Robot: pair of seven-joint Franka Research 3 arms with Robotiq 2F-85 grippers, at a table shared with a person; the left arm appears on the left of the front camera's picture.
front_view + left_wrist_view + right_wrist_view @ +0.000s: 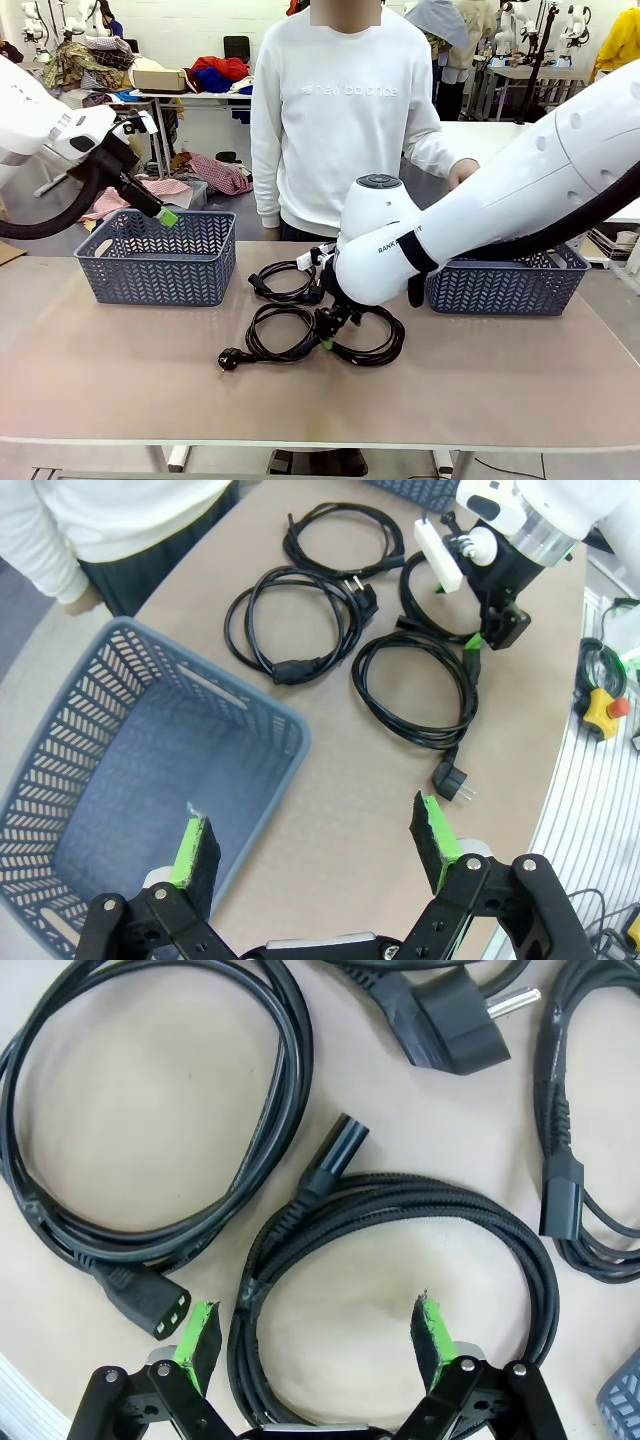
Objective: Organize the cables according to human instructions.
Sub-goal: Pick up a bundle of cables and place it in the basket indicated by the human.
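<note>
Front view, from the left side: the left gripper [166, 216] hangs at the far rim of the left basket [155, 265]. Left wrist view shows its pads [195, 852] spread wide with nothing between them and the basket below.

The cables [283, 283] lie on the table [120, 370] in the middle, between the two baskets, each one as a round coil. Left wrist view shows four of them close together.

The right gripper [328, 338] is low over the near coil [378, 348]. This coil is just right of another one whose plug [229, 360] points left. In right wrist view this gripper is open too. One side of the near coil passes between its green pads, so one pad stands inside the ring and the other outside. I cannot tell whether the pads touch the cord, but they do not pinch it.

The right basket [505, 288] stands further right, partly behind the right arm. A person [345, 120] stands at the far side, with one hand [462, 172] showing just above the right arm.
</note>
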